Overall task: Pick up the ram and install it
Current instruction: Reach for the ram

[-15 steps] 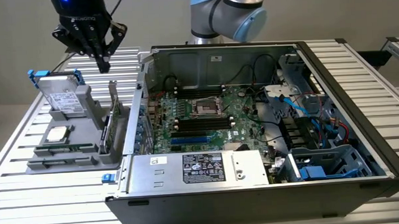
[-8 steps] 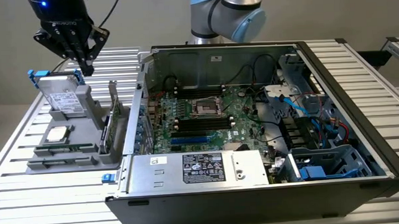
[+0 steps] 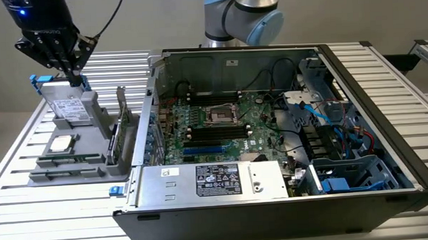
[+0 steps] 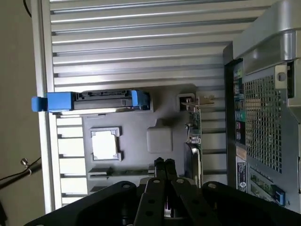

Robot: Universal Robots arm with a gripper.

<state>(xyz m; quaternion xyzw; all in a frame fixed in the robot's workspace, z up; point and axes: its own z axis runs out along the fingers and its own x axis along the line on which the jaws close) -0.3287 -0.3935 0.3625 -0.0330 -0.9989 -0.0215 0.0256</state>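
In a slot near the front edge of the grey fixture (image 3: 73,178), the ram (image 3: 67,157) is seen edge-on as a thin green strip, just in front of the square processor chip (image 3: 63,142). It is touched by nothing. At the far end of the fixture the grey drive (image 3: 70,106) with blue clips is stood upright. The gripper (image 3: 75,79) is held high over the fixture, in front of the drive, well apart from the ram. Its jaws are pressed fully together and nothing is gripped; in the wrist view the gripper (image 4: 164,165) is seen with its tips meeting over the fixture. On the exterior view's right of the fixture an expansion card (image 3: 122,126) is stood on edge, and beyond it the open computer case (image 3: 386,162) is laid.

With the jaws shut, the stick would probably be struck rather than gripped if it were approached as things stand. The drive or the card could be clipped on a low path across the fixture. A thin stick caught off-centre could be tilted and jammed in its slot.
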